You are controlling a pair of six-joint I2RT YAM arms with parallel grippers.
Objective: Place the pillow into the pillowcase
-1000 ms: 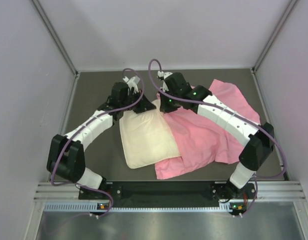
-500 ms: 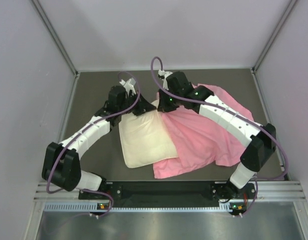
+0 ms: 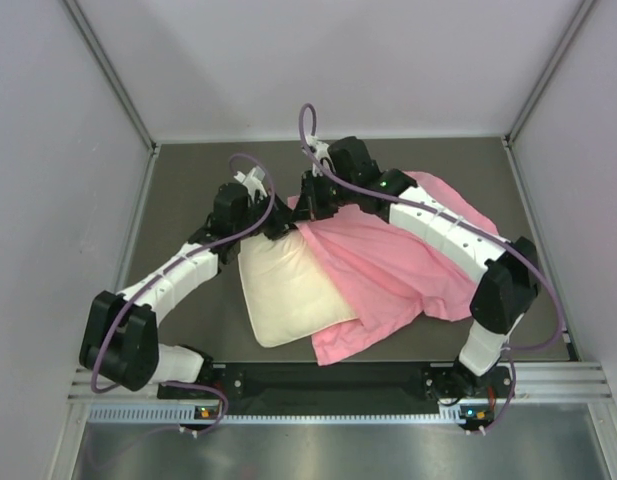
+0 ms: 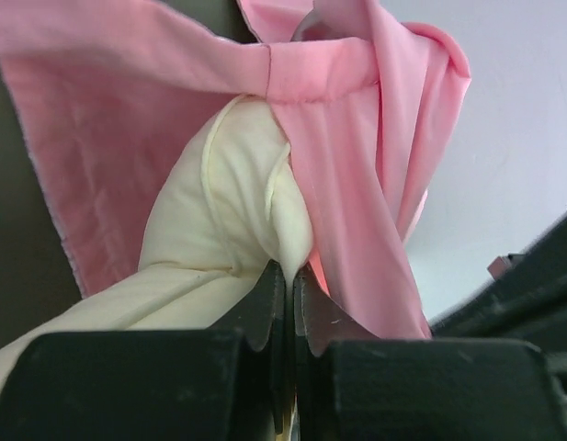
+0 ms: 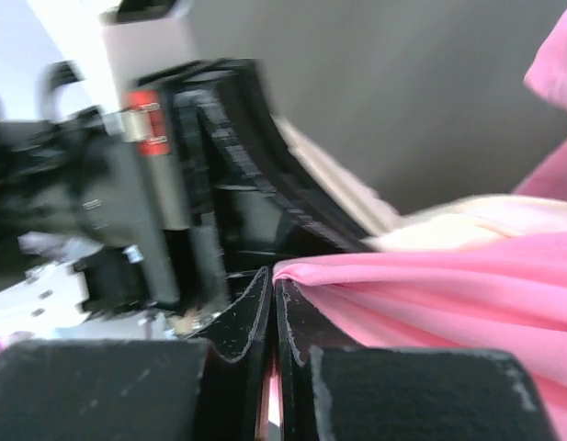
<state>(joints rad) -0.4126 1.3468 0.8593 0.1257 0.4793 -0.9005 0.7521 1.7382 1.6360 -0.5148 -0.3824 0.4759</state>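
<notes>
Pinching the far end of the pillow (image 3: pixel 286 292) tight in the left jaws and the rim of the pillowcase (image 3: pixel 408 255) tight in the right jaws just beside it, the pillow lying lengthwise from the near edge of the desk (image 3: pixel 188 180) toward the far edge.

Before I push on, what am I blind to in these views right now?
- Top view: the far end of the pillow lies under the left arm, the right arm and the pillowcase; how far it is in is hidden.
- Left wrist view: the left claw pinches the pillow; draped folds hide the pillowcase mouth.
- Right wrist view: the right claw grips the pink edge; everything behind is motion-blurred.
</notes>
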